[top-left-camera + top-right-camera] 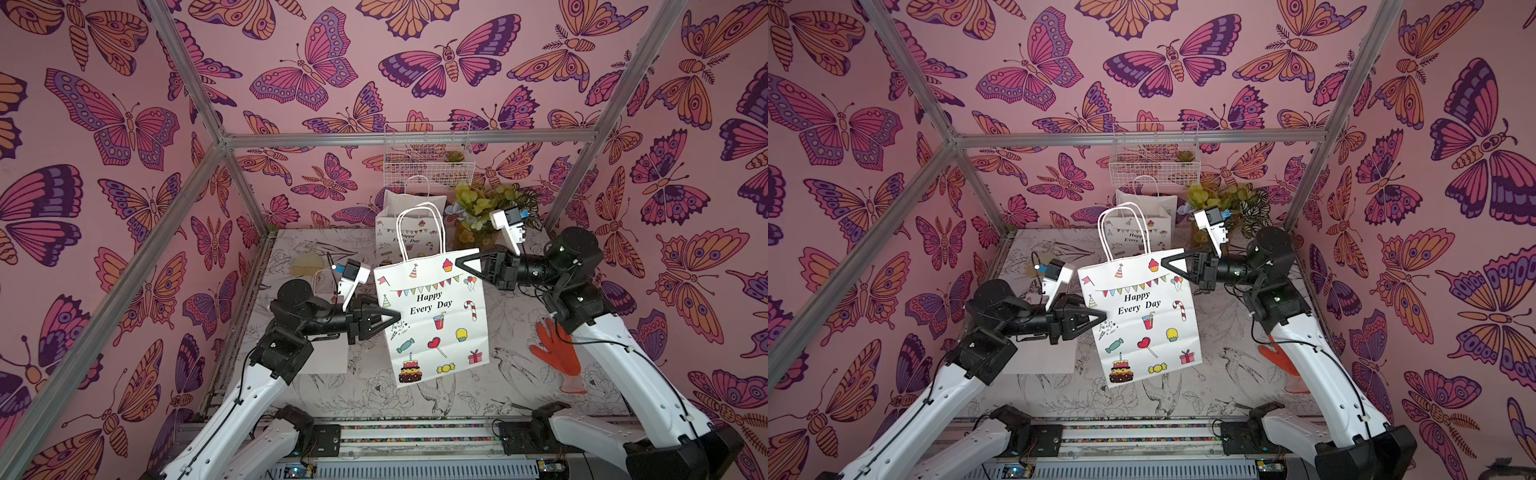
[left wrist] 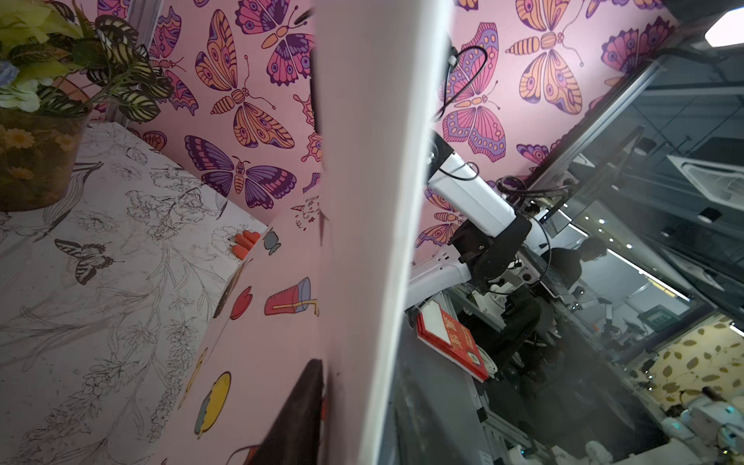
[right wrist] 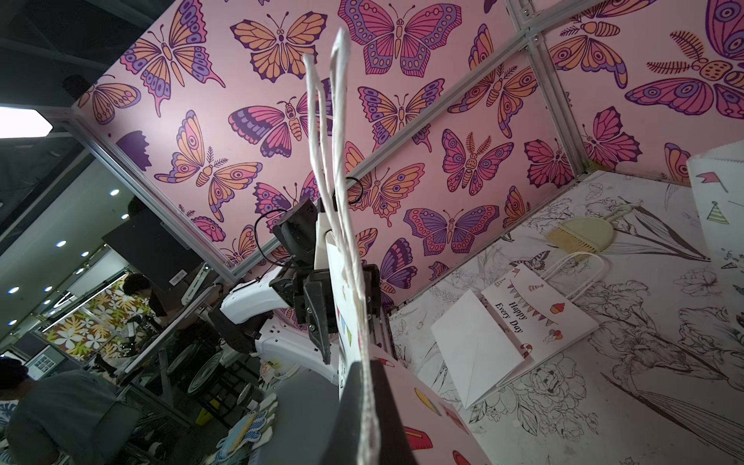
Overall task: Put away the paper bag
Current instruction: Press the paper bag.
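The white paper bag [image 1: 432, 316] [image 1: 1142, 316], printed "Happy Every Day", hangs upright above the table with its two cord handles standing up. My right gripper [image 1: 459, 262] [image 1: 1165, 262] is shut on its top right corner; in the right wrist view the right gripper [image 3: 364, 366] pinches the bag's [image 3: 426, 418] rim. My left gripper [image 1: 395, 318] [image 1: 1102, 318] is open and straddles the bag's left edge at mid height. In the left wrist view one dark finger [image 2: 302, 410] lies along the printed face, and the other shows blurred to the right of the bag's edge [image 2: 362, 201].
A second printed bag [image 1: 409, 224] stands at the back under a white wire basket [image 1: 428, 153] on the wall. A flat bag [image 1: 328, 361] lies under my left arm. A plant pot [image 1: 486, 216], an orange glove [image 1: 557, 353] and a small brush [image 1: 305, 264] sit on the table [image 1: 519, 374].
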